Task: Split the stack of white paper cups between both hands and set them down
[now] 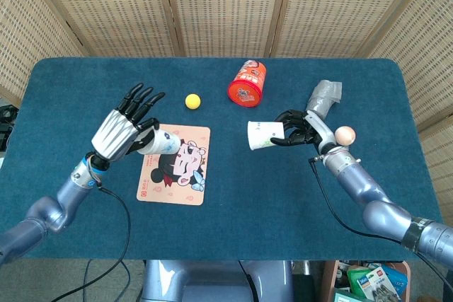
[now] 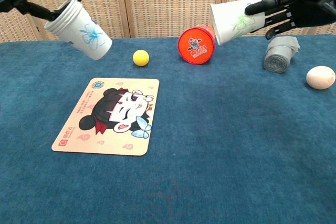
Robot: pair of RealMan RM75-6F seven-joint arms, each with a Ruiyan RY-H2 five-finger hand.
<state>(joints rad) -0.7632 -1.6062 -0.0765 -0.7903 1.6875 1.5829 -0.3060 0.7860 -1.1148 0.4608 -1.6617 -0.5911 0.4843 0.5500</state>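
The stack is split into a smaller stack of white paper cups and a single cup. My left hand [image 1: 124, 131] holds the smaller stack, printed with a blue flower [image 2: 93, 33], tilted in the air over the left edge of the cartoon mat; in the chest view only the fingers [image 2: 21, 1] show at the top left. My right hand [image 1: 299, 127] grips the single cup [image 1: 263, 135] [image 2: 235, 20], printed with a green flower, lying sideways in the air with its mouth toward the left. The two are well apart.
A cartoon mat [image 1: 175, 165] [image 2: 110, 116] lies left of centre. A yellow ball [image 1: 191, 100] and a red can [image 1: 247, 83] sit farther back. A grey roll [image 1: 324, 98] and an egg [image 1: 345, 134] lie near my right hand.
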